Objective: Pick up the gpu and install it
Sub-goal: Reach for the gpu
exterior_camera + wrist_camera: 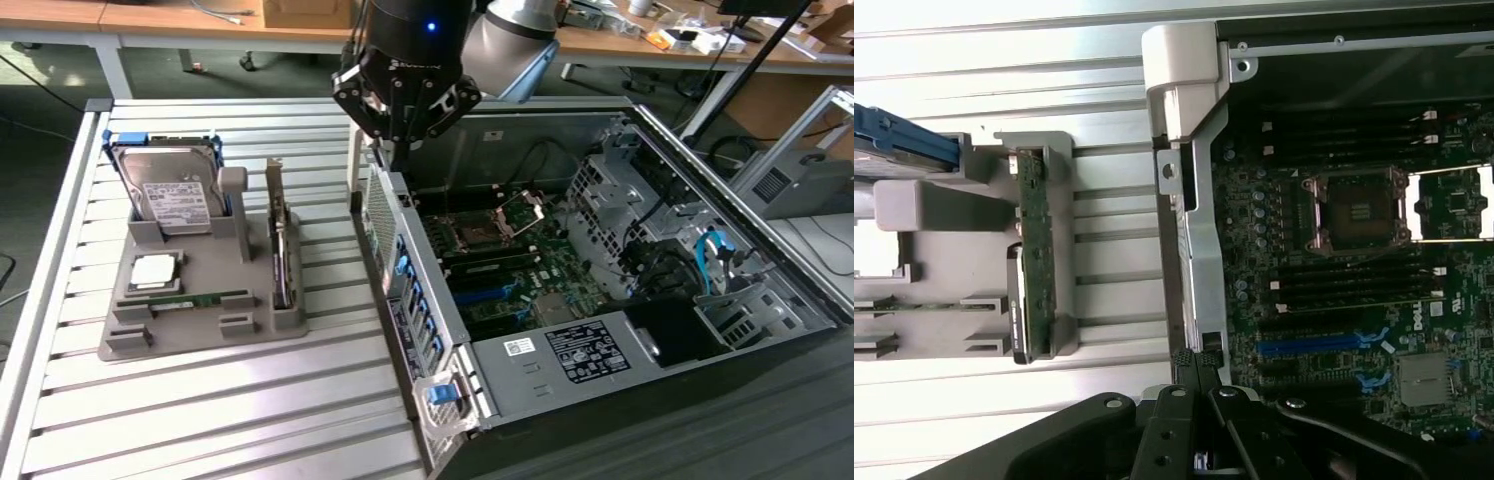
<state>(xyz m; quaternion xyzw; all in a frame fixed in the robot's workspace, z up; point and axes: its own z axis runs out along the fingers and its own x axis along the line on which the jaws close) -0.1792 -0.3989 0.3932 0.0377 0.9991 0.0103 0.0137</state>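
Hovering the black, linkage-armed gripper [394, 140] over the silver rear wall [1199, 250] of the open grey computer case [534, 380], with its two fingers pressed together and pinching nothing, so judging the pick-up as not yet made. Finding the gpu, a thin dark circuit card with a silver bracket strip [280, 250], standing on its long edge in a slot of the grey moulded plastic holder [200, 335], well apart from the gripper, toward the exterior view's left. Probably propping it upright like this so that its top edge is offering itself to a pinch from above. Seating the boxy silver hard drive with a white label [171, 195] and the slim green memory stick [187, 298] in their own slots of the same holder, apart from the card. Laying the case on its side with the green motherboard [501, 265] facing up, presumably exposing its slots to an approach from above.
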